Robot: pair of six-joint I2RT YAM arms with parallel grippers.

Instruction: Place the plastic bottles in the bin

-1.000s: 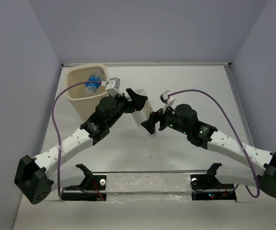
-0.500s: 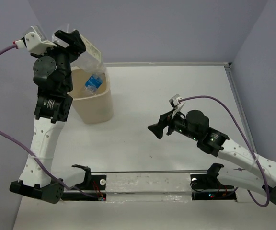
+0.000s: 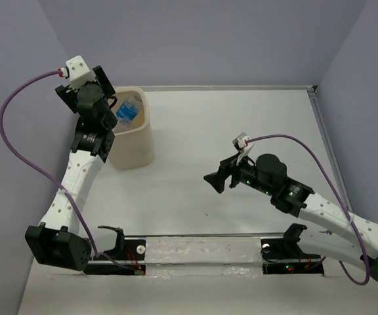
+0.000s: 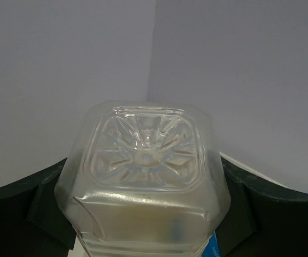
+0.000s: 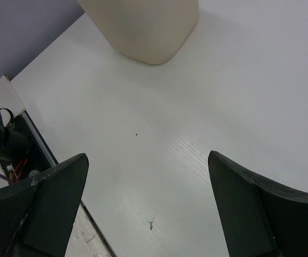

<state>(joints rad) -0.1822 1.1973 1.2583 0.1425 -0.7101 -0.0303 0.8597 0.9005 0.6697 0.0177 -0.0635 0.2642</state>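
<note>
A squarish clear plastic bottle (image 4: 146, 171) fills the left wrist view, base toward the camera. My left gripper (image 4: 143, 214) is shut on its sides, with a black finger (image 4: 15, 214) on each flank. In the top view the left gripper (image 3: 104, 98) is raised at the left rim of the cream bin (image 3: 136, 141). Another plastic bottle with a blue label (image 3: 128, 110) lies inside the bin. My right gripper (image 3: 214, 180) hangs open and holds nothing over the middle of the table. In the right wrist view the right gripper (image 5: 148, 209) faces bare tabletop, and the bin (image 5: 143, 27) stands ahead.
The bin stands at the back left of the white table (image 3: 241, 125), close to the purple side wall (image 3: 25, 98). A metal rail with the arm mounts (image 3: 202, 249) runs along the near edge. A purple cable (image 3: 18, 111) loops off the left wrist.
One second ago both grippers met at the bottle mid-table. The left arm then swung it high over the bin and now holds it raised by the bin's left rim. The right gripper drew back only slightly.
</note>
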